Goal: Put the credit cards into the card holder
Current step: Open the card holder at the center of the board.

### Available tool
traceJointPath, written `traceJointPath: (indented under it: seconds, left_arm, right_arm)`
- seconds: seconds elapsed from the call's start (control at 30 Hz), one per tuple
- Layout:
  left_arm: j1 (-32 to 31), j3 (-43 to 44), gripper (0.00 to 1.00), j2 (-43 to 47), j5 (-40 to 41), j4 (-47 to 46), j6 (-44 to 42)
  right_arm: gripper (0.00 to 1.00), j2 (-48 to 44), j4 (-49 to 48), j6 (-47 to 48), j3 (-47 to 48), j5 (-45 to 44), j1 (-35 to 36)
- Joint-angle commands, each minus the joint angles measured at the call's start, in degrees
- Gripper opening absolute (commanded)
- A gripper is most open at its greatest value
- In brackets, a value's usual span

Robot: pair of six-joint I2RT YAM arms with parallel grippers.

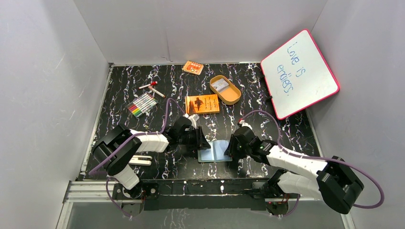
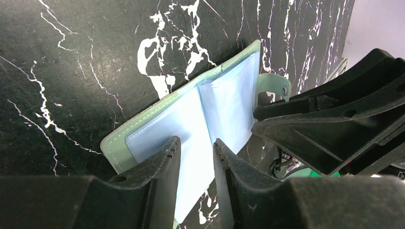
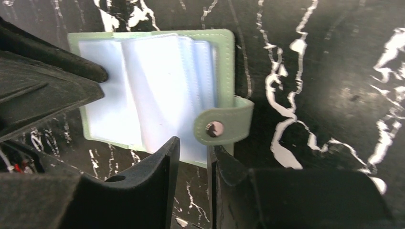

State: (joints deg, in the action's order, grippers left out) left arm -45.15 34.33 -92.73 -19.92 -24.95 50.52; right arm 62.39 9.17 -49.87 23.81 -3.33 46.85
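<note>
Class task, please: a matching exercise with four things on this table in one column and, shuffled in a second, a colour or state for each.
Things:
1. card holder
2. book
3. tin
4. whiteboard

Colour or state:
A. pink frame, handwriting on it
B. orange cover
C. lying open, pale blue pockets showing
D. tan, oval

Pairs: 1-C, 2-B, 3-D, 4-A

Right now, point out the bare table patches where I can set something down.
Bare: the far-left corner behind the markers; the strip between the tin and the whiteboard. Crowded: near centre, where left gripper and right gripper flank the card holder, orange book just behind.
</note>
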Motion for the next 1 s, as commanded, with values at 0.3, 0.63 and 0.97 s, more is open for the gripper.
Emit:
traceJointPath:
  seconds: [0.3, 0.63, 0.97]
  left_arm:
    - [-0.19, -1.15, 0.3, 2.5, 1.18, 1.5, -1.79]
    - [-0.2, -0.84, 0.31, 2.56, 2.04, 1.7, -1.53]
    - [-0.19, -1.43, 0.31, 3.74, 4.49, 3.79, -0.64]
  right_arm:
    - [0.43, -12.47, 15.12, 5.23, 7.79, -5.18, -0.14]
    - [0.48, -2.17, 1.3, 13.8, 18.33, 5.25, 10.13]
    - [0.42, 8.39, -12.93, 6.94, 10.46, -1.12, 10.69]
